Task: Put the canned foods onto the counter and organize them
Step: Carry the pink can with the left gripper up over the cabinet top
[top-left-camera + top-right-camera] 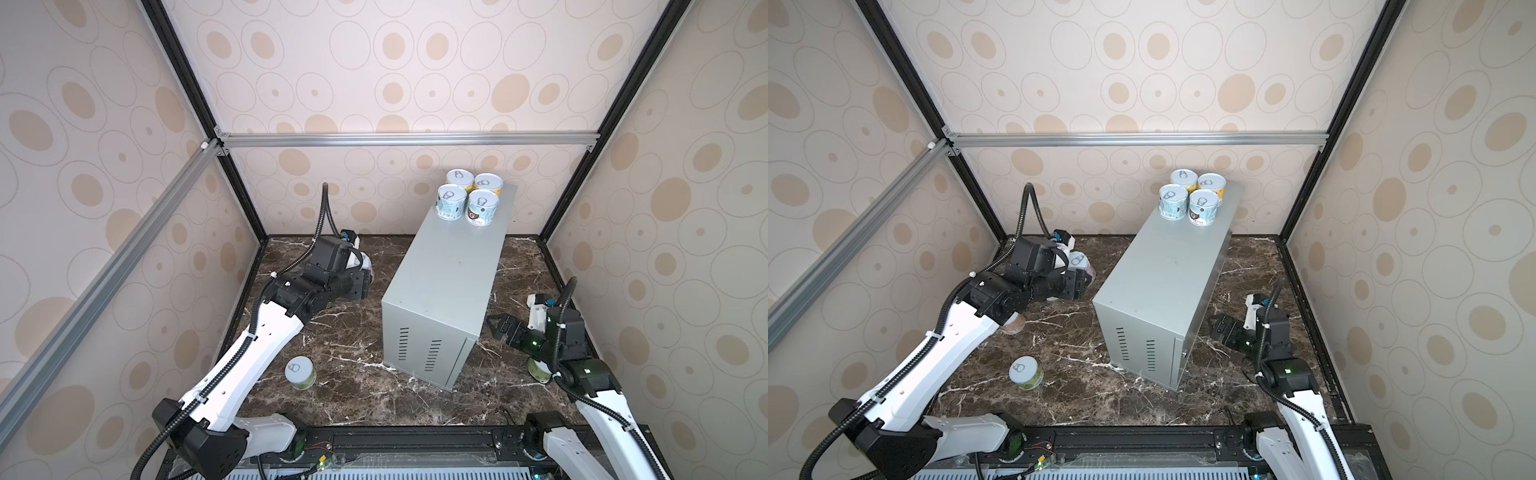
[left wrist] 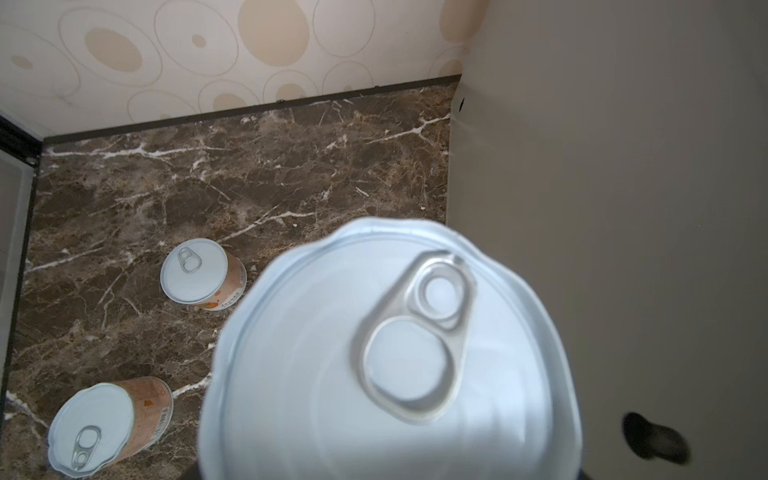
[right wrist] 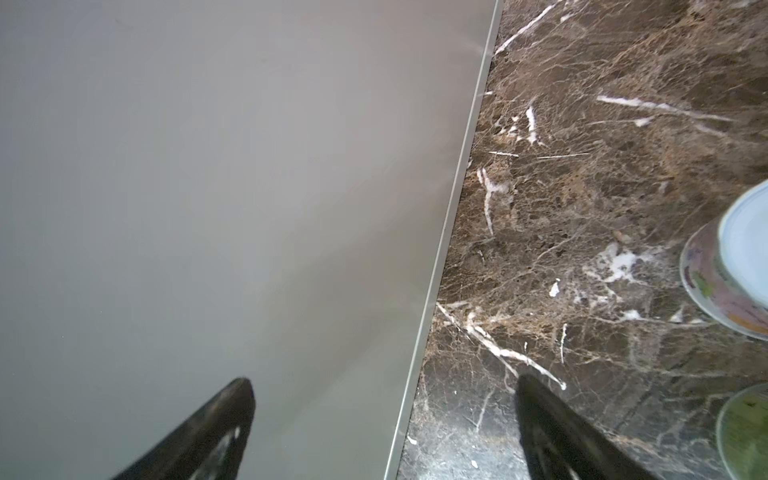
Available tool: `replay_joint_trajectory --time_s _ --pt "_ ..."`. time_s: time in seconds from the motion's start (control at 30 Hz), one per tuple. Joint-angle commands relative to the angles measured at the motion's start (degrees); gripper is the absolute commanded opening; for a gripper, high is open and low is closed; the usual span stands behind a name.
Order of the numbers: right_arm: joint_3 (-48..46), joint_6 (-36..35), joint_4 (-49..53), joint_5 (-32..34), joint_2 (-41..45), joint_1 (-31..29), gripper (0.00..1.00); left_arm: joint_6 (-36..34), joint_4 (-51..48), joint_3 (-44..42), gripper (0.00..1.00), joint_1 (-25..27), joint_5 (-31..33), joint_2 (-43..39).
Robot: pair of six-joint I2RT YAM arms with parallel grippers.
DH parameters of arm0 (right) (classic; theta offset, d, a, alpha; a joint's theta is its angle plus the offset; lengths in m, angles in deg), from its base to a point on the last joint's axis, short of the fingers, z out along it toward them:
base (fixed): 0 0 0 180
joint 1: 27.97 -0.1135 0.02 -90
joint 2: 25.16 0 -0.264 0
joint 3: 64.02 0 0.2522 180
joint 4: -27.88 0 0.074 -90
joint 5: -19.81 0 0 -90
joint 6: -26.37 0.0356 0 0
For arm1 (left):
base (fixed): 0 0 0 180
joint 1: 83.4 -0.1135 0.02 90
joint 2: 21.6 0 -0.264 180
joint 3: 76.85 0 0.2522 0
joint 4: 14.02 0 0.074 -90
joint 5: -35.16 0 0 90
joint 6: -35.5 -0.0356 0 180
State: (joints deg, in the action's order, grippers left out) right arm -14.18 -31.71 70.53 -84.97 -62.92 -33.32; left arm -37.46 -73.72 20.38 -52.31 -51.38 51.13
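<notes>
Left hand (image 1: 1079, 272) clamped on can (image 2: 386, 353), lid up, left of middle in both top views, near tall grey desk (image 1: 449, 270). Left wrist view shows orange can (image 2: 199, 272) and second orange can (image 2: 104, 424) standing on marble floor (image 2: 291, 166). Green can (image 1: 299, 372) stands alone, lower left. Right hand (image 1: 498, 326) spread wide apart, nothing in it, low beside desk's right wall. Four cans (image 1: 482, 205) bunched together on desk's far end, upper middle.
</notes>
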Motion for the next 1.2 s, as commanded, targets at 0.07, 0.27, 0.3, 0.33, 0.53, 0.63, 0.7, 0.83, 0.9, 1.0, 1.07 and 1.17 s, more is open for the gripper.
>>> replay_joint_trajectory --time_s 0.07,0.27,0.3,0.33,0.53,0.63,0.7,0.83,0.9,1.0,1.07,1.17 --pt "1.5 -0.8 1.9 0.5 1.1 0.2 1.00 -3.0 -0.6 8.1 0.59 1.4 2.4 -1.2" --pt "2.8 -1.0 3.1 0.7 2.0 0.1 1.00 -6.2 -7.5 18.3 0.59 2.8 3.3 1.2" --pt "3.1 -1.0 3.1 0.6 2.1 0.1 1.00 -6.5 -7.6 19.3 0.59 3.4 3.9 1.2" --pt "3.4 -1.0 3.2 0.4 2.1 0.1 0.99 -6.6 -7.6 20.1 0.59 3.6 3.9 1.1" --pt "5.9 -1.6 3.9 -0.2 1.3 0.1 0.99 -6.8 -7.8 24.6 0.59 6.4 2.6 3.4" --pt "6.7 -2.0 4.5 -0.3 1.0 0.1 0.99 -7.2 -7.8 26.9 0.59 8.6 3.5 5.6" --pt "6.8 -2.0 4.7 -0.3 0.9 0.1 0.99 -7.6 -7.9 28.2 0.59 9.7 3.8 6.9" --pt "6.9 -2.0 5.0 -0.5 1.1 0.1 0.99 -8.2 -7.9 30.8 0.58 11.3 3.9 9.5" --pt "6.8 -2.0 5.0 -0.5 1.3 0.1 0.99 -8.3 -7.9 31.9 0.59 12.0 3.8 10.8" --pt "6.8 -2.0 5.0 -0.5 1.3 0.1 0.99 -8.6 -7.7 33.3 0.59 13.4 3.6 12.8" --pt "6.6 -2.0 4.9 -0.7 1.3 0.1 0.99 -8.6 -7.2 33.8 0.59 14.1 3.7 13.8" --pt "6.2 -1.9 4.6 -0.8 1.3 0.1 0.99 -8.6 -6.5 34.2 0.59 14.9 3.1 15.2"
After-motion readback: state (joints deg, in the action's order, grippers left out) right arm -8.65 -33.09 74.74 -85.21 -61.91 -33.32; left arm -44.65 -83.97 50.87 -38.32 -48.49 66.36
